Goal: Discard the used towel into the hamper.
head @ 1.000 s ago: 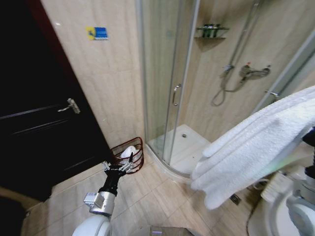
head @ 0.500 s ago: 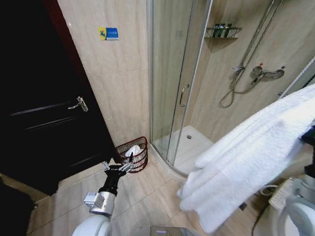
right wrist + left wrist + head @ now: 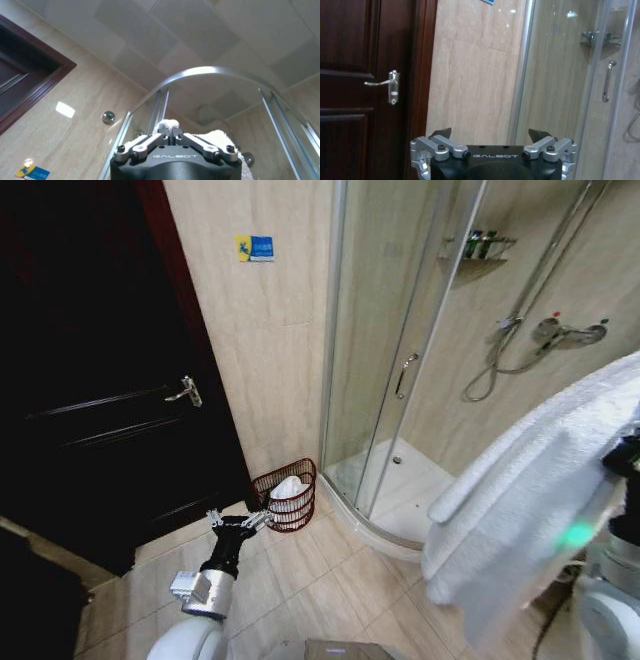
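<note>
The soft, limp, bulky towel (image 3: 530,510) is held pinched at a fold in the closed right pincer (image 3: 171,139), its length hanging free, while the left pincer (image 3: 240,521) is kept open and empty near the hamper (image 3: 287,500).

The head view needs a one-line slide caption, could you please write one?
Right gripper holds a white terry towel aloft while the round reddish-brown wire hamper waits by the shower.

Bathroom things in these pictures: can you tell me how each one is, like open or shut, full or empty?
Towel: hanging, pinched in the right hand.
Right hand: shut on the towel, held high.
Left hand: open, empty, held low in front of the robot.
Hamper: upright on the floor by the wall, something white already inside.
Door: shut.
Shower door: open.
</note>
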